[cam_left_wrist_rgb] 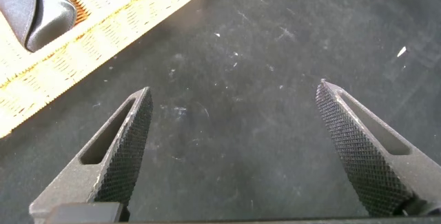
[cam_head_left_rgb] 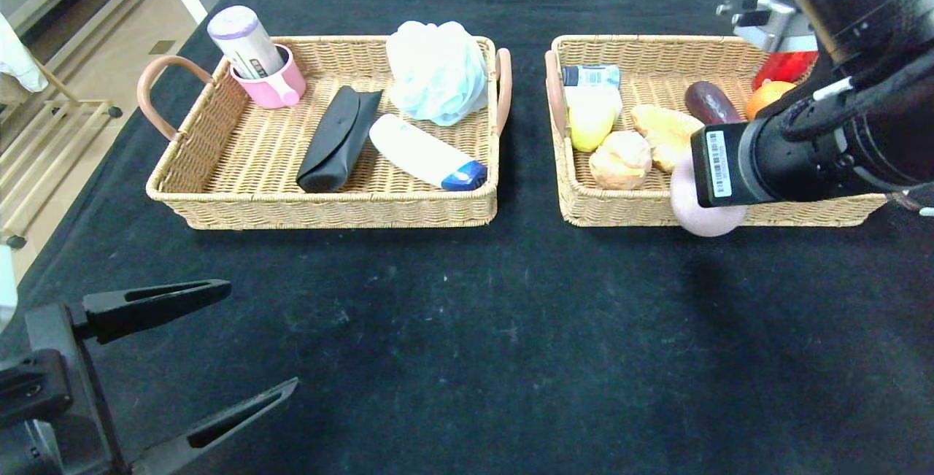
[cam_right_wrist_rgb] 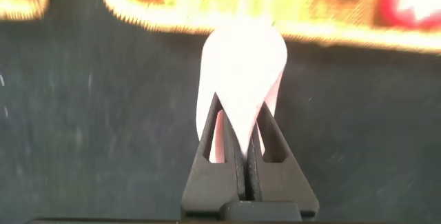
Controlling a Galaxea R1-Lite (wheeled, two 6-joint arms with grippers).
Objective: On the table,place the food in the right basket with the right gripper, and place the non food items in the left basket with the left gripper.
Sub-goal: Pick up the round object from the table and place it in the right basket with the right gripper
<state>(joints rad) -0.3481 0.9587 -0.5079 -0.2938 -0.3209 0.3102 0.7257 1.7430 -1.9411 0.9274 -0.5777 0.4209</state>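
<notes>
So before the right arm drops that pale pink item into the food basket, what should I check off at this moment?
1. Right end effector shut on the pale pink item: ok.
2. Item already over the right basket: not ok; it hangs at the basket's front wall, over the black cloth.
3. Free spot inside that basket: ok; the visible part has bare wicker behind the bread piece, and the arm hides the rest.
4. Whether the item is food: cannot tell.
5. Left end effector open and clear of the left basket: ok.
</notes>
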